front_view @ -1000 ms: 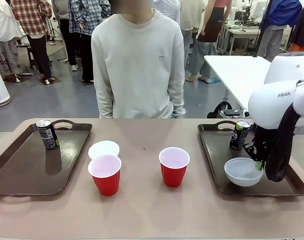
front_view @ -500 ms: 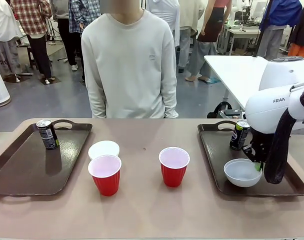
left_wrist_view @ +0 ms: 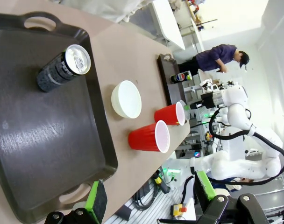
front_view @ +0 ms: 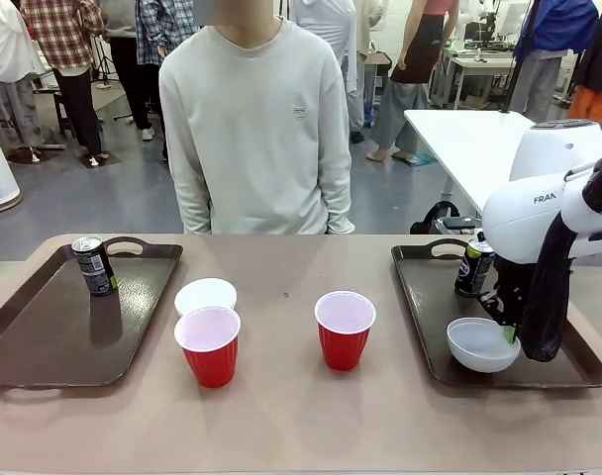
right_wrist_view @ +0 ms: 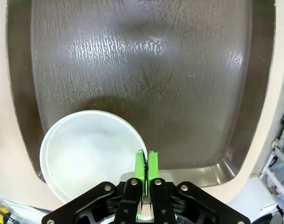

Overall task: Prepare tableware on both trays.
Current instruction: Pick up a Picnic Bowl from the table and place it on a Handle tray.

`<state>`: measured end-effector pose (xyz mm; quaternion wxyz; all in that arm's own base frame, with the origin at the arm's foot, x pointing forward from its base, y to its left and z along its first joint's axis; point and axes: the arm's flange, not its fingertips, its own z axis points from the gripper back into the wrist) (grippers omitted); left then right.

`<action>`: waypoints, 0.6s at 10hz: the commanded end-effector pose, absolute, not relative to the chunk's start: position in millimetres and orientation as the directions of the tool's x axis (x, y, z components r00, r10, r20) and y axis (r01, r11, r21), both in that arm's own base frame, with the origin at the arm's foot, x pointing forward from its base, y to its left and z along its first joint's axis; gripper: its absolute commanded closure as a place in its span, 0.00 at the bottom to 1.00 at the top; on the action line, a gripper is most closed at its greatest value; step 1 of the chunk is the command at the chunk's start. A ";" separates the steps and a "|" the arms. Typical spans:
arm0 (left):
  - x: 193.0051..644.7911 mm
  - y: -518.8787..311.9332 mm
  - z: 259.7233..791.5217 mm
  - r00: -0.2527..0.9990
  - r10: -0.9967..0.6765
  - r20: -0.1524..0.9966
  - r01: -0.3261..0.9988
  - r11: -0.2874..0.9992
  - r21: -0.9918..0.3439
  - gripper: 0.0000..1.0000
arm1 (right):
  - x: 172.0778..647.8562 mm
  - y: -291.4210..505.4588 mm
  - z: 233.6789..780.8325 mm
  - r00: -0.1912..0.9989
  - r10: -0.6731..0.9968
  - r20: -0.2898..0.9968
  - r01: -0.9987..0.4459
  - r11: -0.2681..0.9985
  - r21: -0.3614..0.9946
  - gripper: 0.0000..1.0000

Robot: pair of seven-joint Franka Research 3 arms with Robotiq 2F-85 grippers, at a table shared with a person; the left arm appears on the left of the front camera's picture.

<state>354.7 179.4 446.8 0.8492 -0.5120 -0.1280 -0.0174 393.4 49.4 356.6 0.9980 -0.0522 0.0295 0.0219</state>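
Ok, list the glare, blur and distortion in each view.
Front view: sharp, evenly lit, the can throwing a soft dark reflection on the left tray. Left wrist view: rolled sideways, edges bent, far room blown out white. Right wrist view: streaky glare across the right tray, white bowl washed pale.

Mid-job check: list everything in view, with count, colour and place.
Dark brown rectangular plastic trays: two, one at each end of the table.
Small black drink cans: two, one upright at each tray's far end.
Small round white bowls: two, one on the table by the left tray, one on the right tray.
Red plastic cups: two, upright on the table between the trays.
Person: one, pale sweatshirt, standing at the far side.
Left gripper: open, by the left tray's near end.
Right gripper: shut on the right tray's bowl rim.
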 end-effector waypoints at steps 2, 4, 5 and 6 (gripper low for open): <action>352.3 181.2 447.7 0.966 0.097 0.241 0.170 0.466 -0.868 0.00 | 403.2 48.2 334.8 0.993 0.051 -0.110 -0.063 0.992 -0.111 0.97; 352.3 181.2 447.7 0.966 0.097 0.241 0.170 0.466 -0.868 0.00 | 404.8 47.9 337.2 0.996 0.060 -0.064 -0.063 0.997 -0.046 0.97; 352.3 181.2 447.7 0.966 0.097 0.241 0.170 0.466 -0.868 0.00 | 403.5 47.6 341.1 0.996 0.068 -0.055 -0.070 0.997 -0.036 0.37; 352.3 181.2 447.7 0.966 0.097 0.241 0.170 0.466 -0.868 0.00 | 401.3 47.8 345.0 0.997 0.065 -0.045 -0.067 0.997 -0.026 0.37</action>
